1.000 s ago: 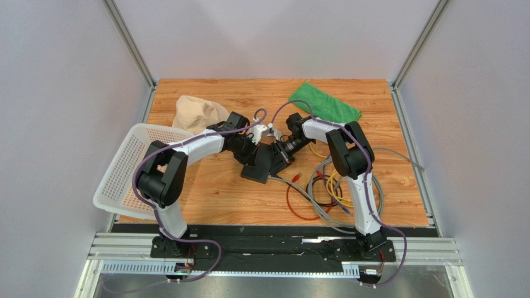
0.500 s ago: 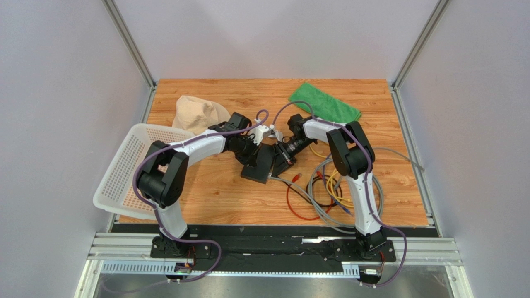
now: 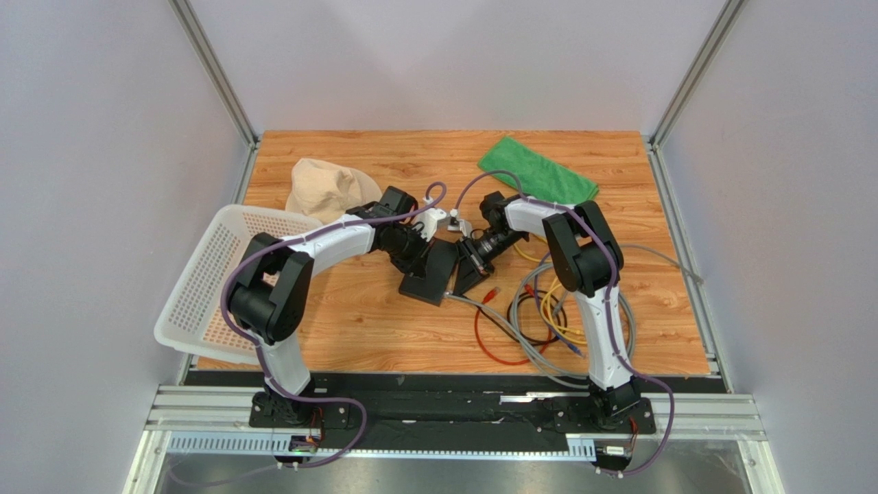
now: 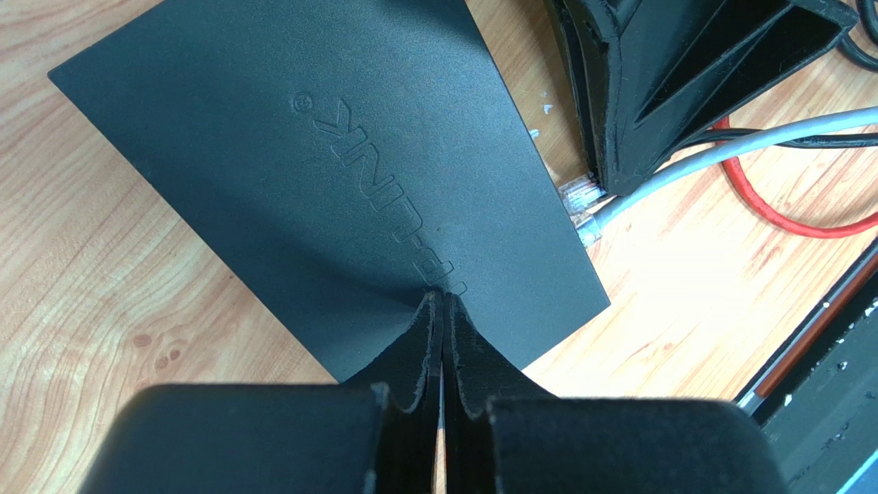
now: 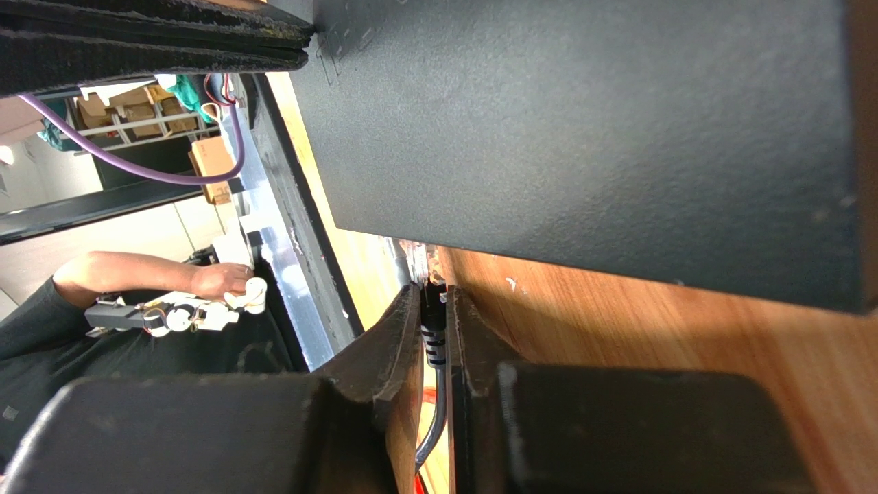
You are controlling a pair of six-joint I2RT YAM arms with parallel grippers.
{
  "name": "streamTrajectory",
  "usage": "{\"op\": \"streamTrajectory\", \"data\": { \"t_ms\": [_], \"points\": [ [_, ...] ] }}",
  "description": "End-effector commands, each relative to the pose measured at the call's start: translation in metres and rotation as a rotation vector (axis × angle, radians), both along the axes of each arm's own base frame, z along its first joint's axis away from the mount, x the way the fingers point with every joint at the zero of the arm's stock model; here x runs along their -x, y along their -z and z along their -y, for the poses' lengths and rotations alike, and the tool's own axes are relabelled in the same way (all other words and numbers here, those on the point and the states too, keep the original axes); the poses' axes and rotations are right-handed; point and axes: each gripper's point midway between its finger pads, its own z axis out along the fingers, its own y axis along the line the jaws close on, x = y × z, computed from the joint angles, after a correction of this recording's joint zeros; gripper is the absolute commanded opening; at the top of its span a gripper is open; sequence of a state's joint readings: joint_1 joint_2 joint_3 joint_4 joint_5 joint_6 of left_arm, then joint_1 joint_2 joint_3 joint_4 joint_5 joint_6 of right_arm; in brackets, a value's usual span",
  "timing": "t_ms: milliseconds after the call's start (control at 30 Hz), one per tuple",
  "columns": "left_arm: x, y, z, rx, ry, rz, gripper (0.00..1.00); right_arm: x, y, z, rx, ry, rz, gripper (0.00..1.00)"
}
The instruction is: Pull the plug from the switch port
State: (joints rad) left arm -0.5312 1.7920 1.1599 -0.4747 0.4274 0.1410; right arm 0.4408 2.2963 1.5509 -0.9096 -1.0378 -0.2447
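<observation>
The switch [image 3: 431, 282] lies mid-bench [image 3: 350, 319], its long axis running from the far side toward the near edge and leaning a little left. Its socket edge faces the right edge of the bench. The left hand [image 4: 441, 302] has its fingers fully together, gripping nothing, with the tips pressed down on the switch's top. The right hand [image 5: 434, 309] is clamped tight on the plug [image 4: 578, 199] at the socket edge; I cannot tell whether the plug is clear of the port. Since a second ago the right hand has drawn slightly toward the near right corner, and the switch has stayed put.
</observation>
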Motion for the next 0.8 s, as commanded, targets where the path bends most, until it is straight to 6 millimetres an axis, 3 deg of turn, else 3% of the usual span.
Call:
{"op": "streamTrajectory", "data": {
  "t_ms": [0, 533, 633, 767],
  "points": [
    [0.009, 0.018, -0.010, -0.073, 0.023, -0.035, 0.00, 0.004, 0.031, 0.017, 0.123, -0.047, 0.070, 0.00],
    [0.009, 0.018, -0.009, -0.072, 0.025, -0.036, 0.00, 0.000, 0.024, 0.021, 0.112, -0.035, 0.080, 0.00],
    [0.009, 0.017, -0.010, -0.070, 0.023, -0.034, 0.00, -0.018, 0.006, 0.025, 0.099, -0.005, 0.131, 0.00],
    [0.010, 0.018, -0.010, -0.073, 0.025, -0.037, 0.00, -0.064, -0.026, 0.042, 0.128, 0.071, 0.278, 0.00]
  ]
}}
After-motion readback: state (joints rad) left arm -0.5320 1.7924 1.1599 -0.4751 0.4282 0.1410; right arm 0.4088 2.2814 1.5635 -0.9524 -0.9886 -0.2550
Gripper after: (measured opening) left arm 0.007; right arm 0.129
